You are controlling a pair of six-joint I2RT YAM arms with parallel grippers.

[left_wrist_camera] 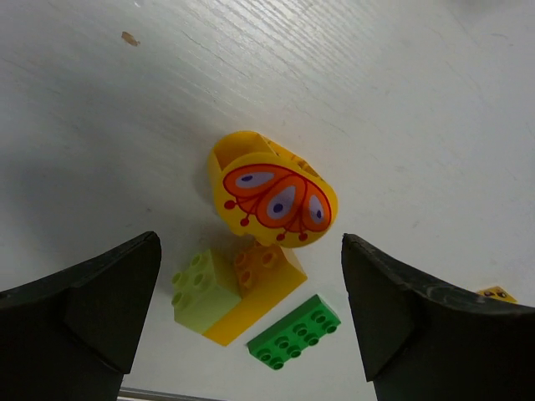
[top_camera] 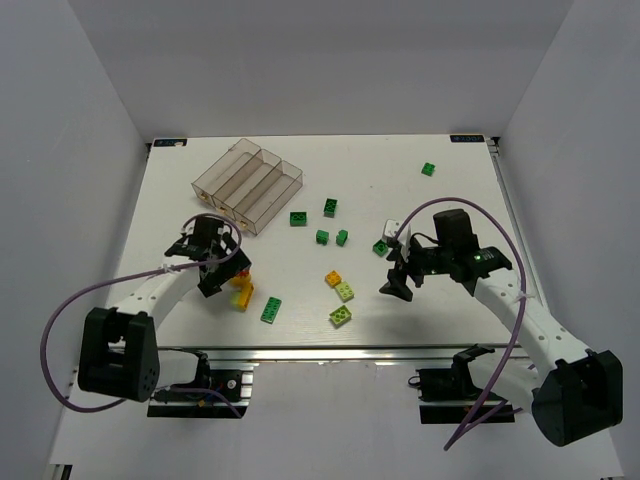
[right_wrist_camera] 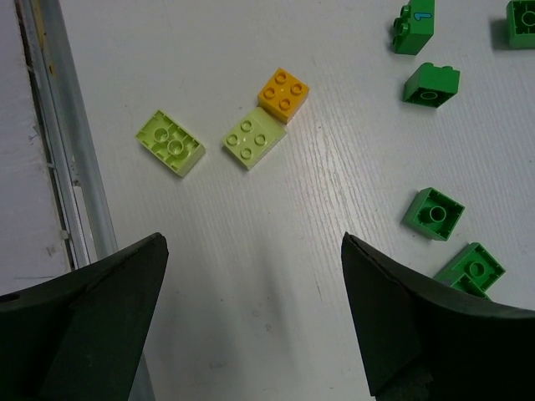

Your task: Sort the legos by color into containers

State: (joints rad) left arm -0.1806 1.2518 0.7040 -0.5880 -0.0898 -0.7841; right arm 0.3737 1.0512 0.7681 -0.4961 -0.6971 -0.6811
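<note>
Yellow, orange and lime bricks [left_wrist_camera: 272, 196] sit clustered on the desk [left_wrist_camera: 376, 100] beneath your left fingers [left_wrist_camera: 79, 313], which are spread wide and empty. The right fingers [right_wrist_camera: 418, 317] gape too. You seem to be choosing a pick: lower, close on one brick, then carry it to the tray [top_camera: 247, 185].

Jaws wide apart: left tool [left_wrist_camera: 249, 251], right tool [right_wrist_camera: 255, 251]

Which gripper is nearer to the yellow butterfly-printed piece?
Left. The left gripper hangs open directly over the butterfly piece, one of its fingers on each side. The right gripper is far off to its right, near a lime brick.
</note>
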